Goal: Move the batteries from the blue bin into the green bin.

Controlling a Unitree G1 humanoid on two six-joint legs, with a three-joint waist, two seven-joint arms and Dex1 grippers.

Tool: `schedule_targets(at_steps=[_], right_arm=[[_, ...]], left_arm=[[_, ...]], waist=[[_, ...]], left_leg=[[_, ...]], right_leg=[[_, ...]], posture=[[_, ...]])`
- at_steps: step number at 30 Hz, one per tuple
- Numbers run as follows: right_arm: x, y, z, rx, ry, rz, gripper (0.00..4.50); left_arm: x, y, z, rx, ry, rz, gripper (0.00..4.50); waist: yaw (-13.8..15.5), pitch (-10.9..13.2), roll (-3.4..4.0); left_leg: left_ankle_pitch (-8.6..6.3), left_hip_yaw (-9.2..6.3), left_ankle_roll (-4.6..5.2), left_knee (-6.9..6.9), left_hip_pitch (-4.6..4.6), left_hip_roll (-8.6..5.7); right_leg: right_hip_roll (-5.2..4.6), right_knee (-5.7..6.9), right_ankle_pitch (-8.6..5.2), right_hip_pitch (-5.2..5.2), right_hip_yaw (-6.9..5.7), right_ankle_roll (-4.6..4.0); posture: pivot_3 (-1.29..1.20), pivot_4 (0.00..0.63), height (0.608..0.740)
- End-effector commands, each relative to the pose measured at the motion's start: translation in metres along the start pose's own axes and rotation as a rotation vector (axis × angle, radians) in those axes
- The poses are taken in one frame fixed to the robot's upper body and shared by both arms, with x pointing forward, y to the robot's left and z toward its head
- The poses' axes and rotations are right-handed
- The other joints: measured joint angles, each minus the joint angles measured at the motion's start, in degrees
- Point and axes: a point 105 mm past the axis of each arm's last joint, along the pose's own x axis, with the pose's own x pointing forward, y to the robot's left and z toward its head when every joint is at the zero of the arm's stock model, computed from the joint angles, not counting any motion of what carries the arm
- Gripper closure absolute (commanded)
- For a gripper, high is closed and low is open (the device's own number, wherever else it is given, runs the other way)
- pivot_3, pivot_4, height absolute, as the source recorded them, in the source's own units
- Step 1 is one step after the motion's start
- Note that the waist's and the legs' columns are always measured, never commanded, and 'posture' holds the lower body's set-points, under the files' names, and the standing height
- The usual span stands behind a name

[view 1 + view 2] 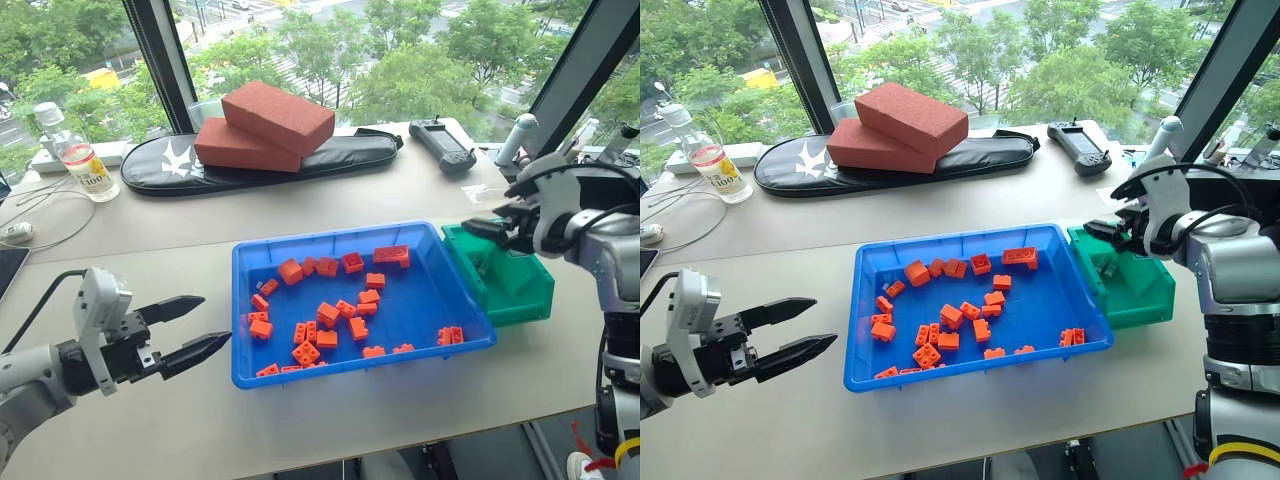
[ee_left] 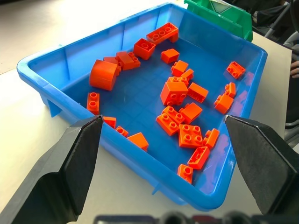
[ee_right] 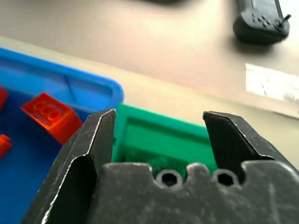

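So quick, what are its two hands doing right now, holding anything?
Left gripper: fingers open, holding nothing, beside the blue bin.
Right gripper: fingers open, empty, over the green bin.

Two head cameras looked forward and down from above the near edge of the surface (image 1: 330, 195), toward the windows beyond the blue bin (image 1: 250, 330). Both took in the same stretch: the whole blue bin and the green bin (image 1: 1145, 300) touching its end. The left wrist camera sat low and near the blue bin's corner, facing across its floor toward the green bin. The right wrist camera hung just above the green bin, very close, facing its rim and the blue bin's adjoining corner.
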Motion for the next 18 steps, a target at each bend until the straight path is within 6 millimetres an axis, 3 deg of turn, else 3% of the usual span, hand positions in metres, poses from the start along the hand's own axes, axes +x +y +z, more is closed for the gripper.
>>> schedule_targets(at_steps=[1, 4, 8, 11, 18], right_arm=[[-0.014, 0.065, 0.034, -0.174, -0.178, 0.408, 0.94], [-0.019, 0.11, 0.018, -0.201, -0.182, 0.705, 0.94], [-0.016, 0.135, 0.017, -0.176, -0.281, 0.863, 0.94], [-0.01, 0.141, 0.013, -0.194, -0.353, 0.878, 0.94], [-0.011, 0.136, 0.001, -0.213, -0.336, 0.876, 0.94]], left_arm=[[0.001, -0.001, 0.008, 0.043, -0.027, -0.02, 0.0], [0.004, -0.002, 0.012, 0.047, -0.041, -0.041, 0.0], [0.007, -0.006, 0.014, 0.054, -0.052, -0.071, 0.0], [0.009, -0.01, 0.016, 0.064, -0.057, -0.09, 0.0], [0.013, -0.016, 0.017, 0.057, -0.076, -0.111, 0.0]], waist=[[0.1, 0.0, 0.0], [0.4, 0.0, -0.04], [0.3, 0.0, -0.04], [0.3, 0.0, -0.04], [0.6, 0.0, -0.03]], left_leg=[[0.0, -0.01, 0.0, 0.0, 0.0, 0.0], [0.0, -0.07, 0.0, 0.01, -0.01, 0.01], [0.0, -0.09, 0.0, 0.25, -0.06, 0.0], [0.01, -0.1, -0.01, 0.3, -0.04, 0.01], [0.01, -0.11, -0.01, 0.3, -0.07, 0.0]], right_leg=[[0.0, -0.01, 0.0, 0.02, -0.02, 0.0], [0.0, -0.04, 0.0, 0.09, -0.1, 0.01], [-0.02, 0.0, 0.05, 0.12, -0.13, 0.07], [-0.01, 0.06, 0.07, 0.13, -0.14, 0.06], [-0.01, 0.04, 0.07, 0.1, -0.14, 0.07]], posture=[[0.0, 0.15, 0.74], [0.0, 0.15, 0.74], [0.0, 0.15, 0.74], [0.0, 0.15, 0.74], [0.0, 0.15, 0.74]])
